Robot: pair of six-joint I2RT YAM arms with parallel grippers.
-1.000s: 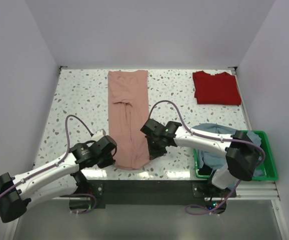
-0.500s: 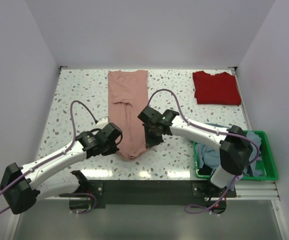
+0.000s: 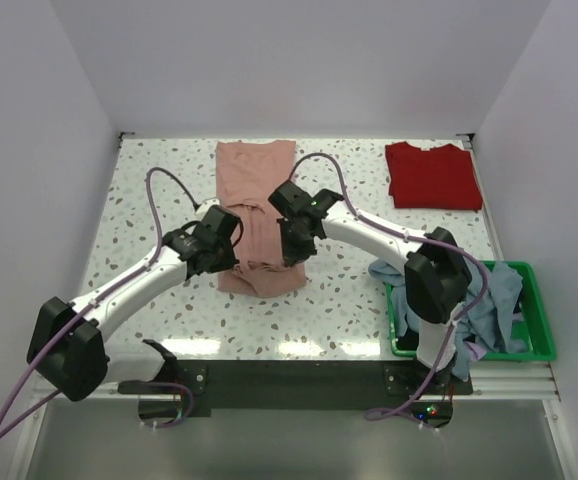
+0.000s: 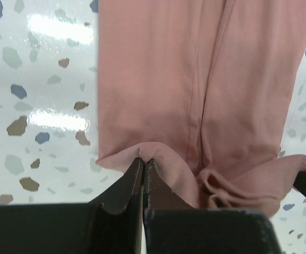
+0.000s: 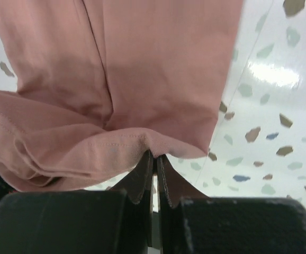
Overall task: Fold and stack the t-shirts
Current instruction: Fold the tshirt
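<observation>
A salmon-pink t-shirt (image 3: 256,190) lies as a long strip at the table's middle, its near end lifted and doubled back over itself. My left gripper (image 3: 227,262) is shut on the left corner of its hem (image 4: 158,156). My right gripper (image 3: 293,254) is shut on the right corner of the hem (image 5: 126,143). Both hold the hem above the lower part of the shirt. A deep red t-shirt (image 3: 432,175) lies folded at the far right. Light blue-grey shirts (image 3: 489,300) are heaped in the green basket (image 3: 543,330).
The green basket stands at the table's near right corner, with cloth hanging over its rim. The terrazzo tabletop (image 3: 149,200) has white walls on three sides. Cables loop above both arms.
Both grippers have carried the pink shirt's near hem away from the front edge toward the far side, folding the lower part over. The shirt's visible length has shortened.
</observation>
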